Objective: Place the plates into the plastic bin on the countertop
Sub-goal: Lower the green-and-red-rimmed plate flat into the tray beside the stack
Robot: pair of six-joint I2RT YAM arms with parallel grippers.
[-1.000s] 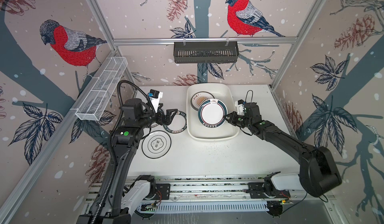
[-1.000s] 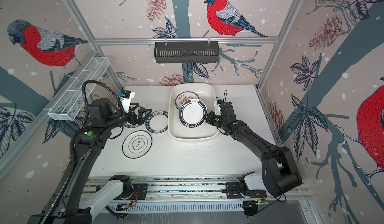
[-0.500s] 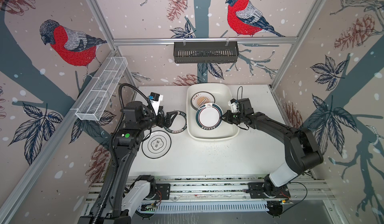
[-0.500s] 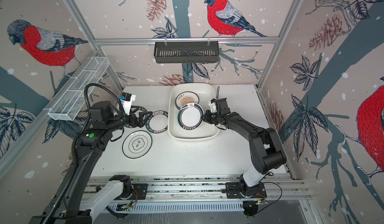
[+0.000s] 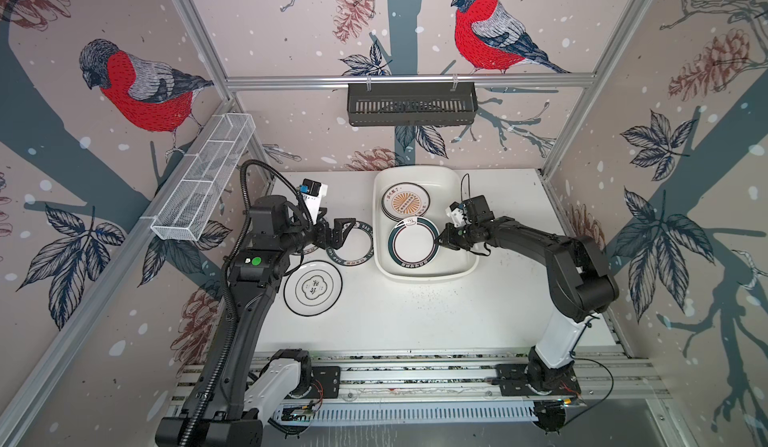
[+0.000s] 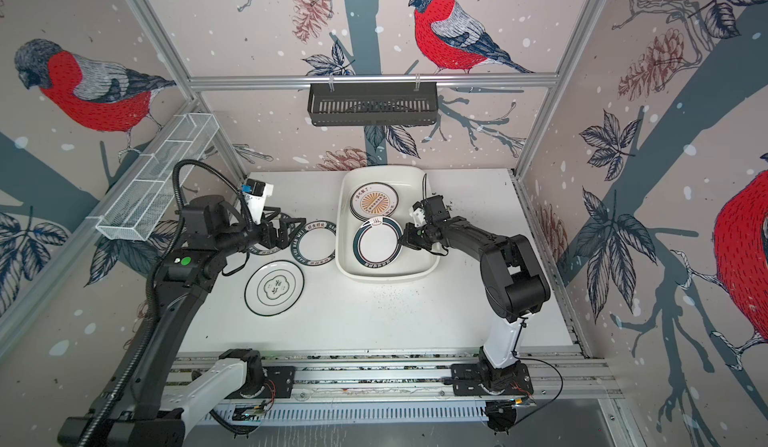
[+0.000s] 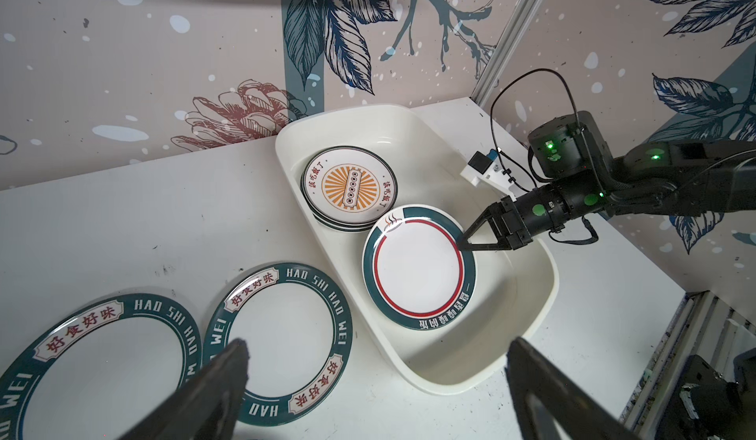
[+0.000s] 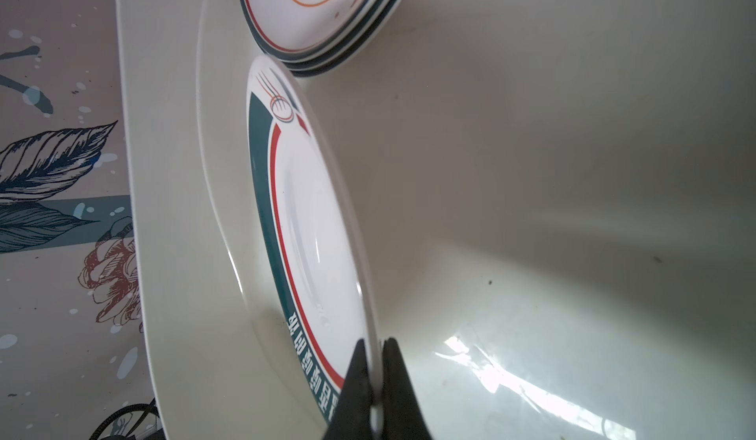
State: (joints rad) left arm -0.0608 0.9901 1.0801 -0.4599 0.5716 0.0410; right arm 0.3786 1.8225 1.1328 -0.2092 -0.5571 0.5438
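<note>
The white plastic bin [image 5: 424, 273] [image 6: 386, 276] stands on the countertop [image 5: 415, 320]. A stack of orange sunburst plates [image 5: 405, 202] [image 7: 349, 184] lies at its far end. My right gripper [image 5: 440, 239] [image 8: 374, 346] is shut on the rim of a green-ringed plate [image 5: 413, 244] [image 7: 417, 266] [image 8: 311, 221], held tilted inside the bin. My left gripper [image 5: 345, 229] [image 7: 376, 354] is open and empty, low over two lettered-rim plates [image 5: 353, 244] [image 7: 282, 335] left of the bin. A flower-outline plate [image 5: 312, 287] [image 6: 274, 287] lies nearer the front.
A black slotted basket [image 5: 411, 104] hangs on the back rail. A white wire-mesh tray [image 5: 203, 187] is fixed along the left wall. Aluminium rails [image 5: 415, 378] carrying the arm bases border the front edge.
My right gripper has carried the green-ringed plate lower into the bin and slightly toward its left wall, and its elbow has drawn in to the left. The left gripper has barely moved.
</note>
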